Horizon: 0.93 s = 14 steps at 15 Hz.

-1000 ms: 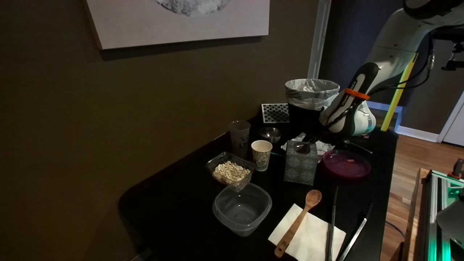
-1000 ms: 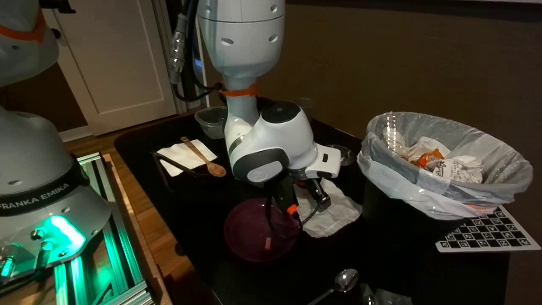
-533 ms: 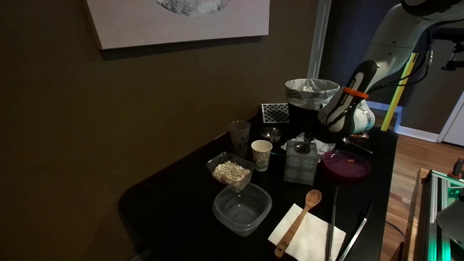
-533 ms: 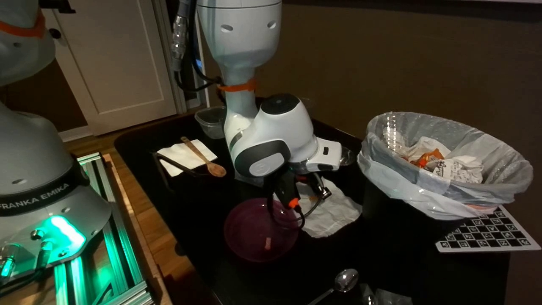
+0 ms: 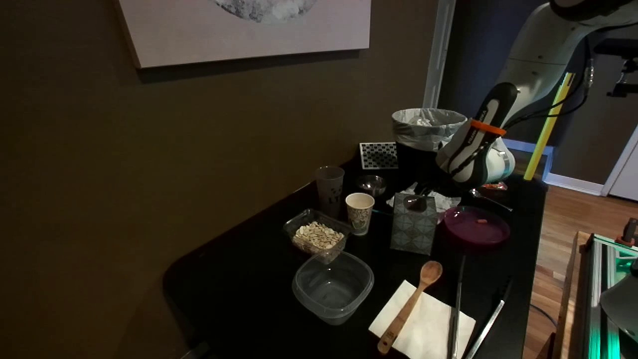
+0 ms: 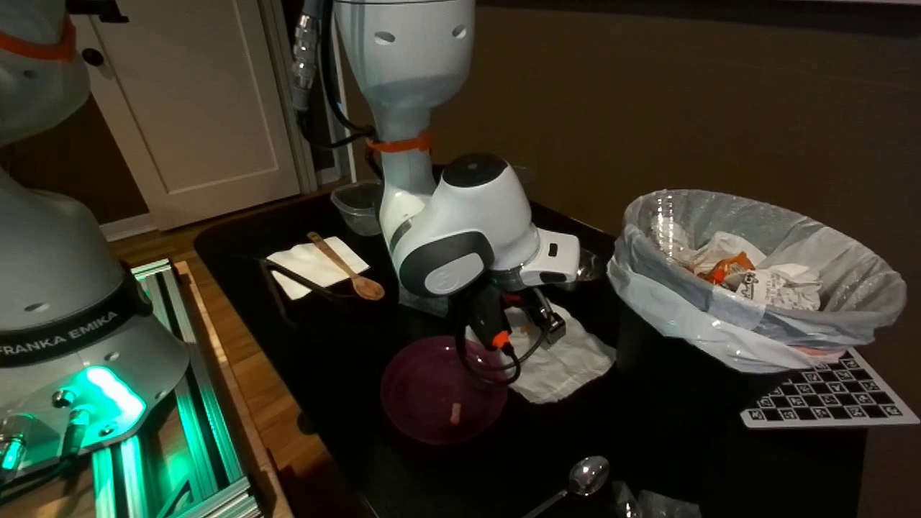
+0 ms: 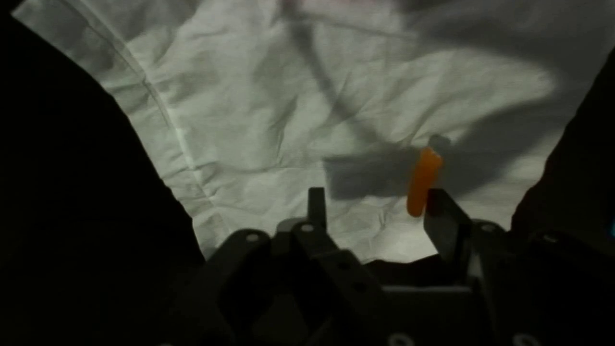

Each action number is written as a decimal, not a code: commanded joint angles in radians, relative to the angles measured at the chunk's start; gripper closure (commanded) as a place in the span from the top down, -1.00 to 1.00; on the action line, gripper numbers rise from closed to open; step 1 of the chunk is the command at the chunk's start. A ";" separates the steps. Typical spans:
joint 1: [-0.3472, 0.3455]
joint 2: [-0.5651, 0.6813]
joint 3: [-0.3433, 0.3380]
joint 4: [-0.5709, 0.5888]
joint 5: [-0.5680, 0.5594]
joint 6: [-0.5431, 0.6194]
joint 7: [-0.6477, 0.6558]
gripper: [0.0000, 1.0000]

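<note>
Orange stick (image 7: 424,180): lying on the white napkin (image 7: 240,96), inward from the edges of the black worktop (image 5: 234,284).
Gripper (image 7: 377,206): spread wide, holding nothing; placed over the napkin with fingers (image 7: 447,226) well apart.
Finger gap: lopsided in the wrist view, with the stick right by the right-hand finger; cannot tell if touching. Probably best to shift that way and centre the stick, so as not to knock or roll it.
Stick angle: roughly crosswise to the squeeze; well suited, by the look of it, to a gentle grip across the narrow width.
Napkin: creased. Lower slowly and stop just clear of the paper, to avoid pinching up a fold; hard to judge height here.
Purple plate (image 6: 417,392): beside the napkin, toward the robot-side edge.
Lined bin (image 6: 676,324): past the napkin, toward the wall edge.
Tissue box (image 5: 413,229): partly in front of the gripper in an exterior view, with unclear clearance. Better to rise straight up than swing sideways.
</note>
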 commanded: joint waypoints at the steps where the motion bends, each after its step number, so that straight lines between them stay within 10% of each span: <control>1: 0.029 -0.027 -0.030 -0.022 -0.025 -0.016 0.042 -0.49; 4: 0.041 -0.031 -0.039 -0.024 -0.024 -0.012 0.042 -0.96; 7: 0.057 -0.037 -0.051 -0.029 -0.020 -0.010 0.043 -1.00; 8: 0.061 -0.041 -0.054 -0.033 -0.019 -0.011 0.045 -0.48; 14: -0.013 -0.185 0.024 -0.179 -0.085 -0.134 0.067 0.24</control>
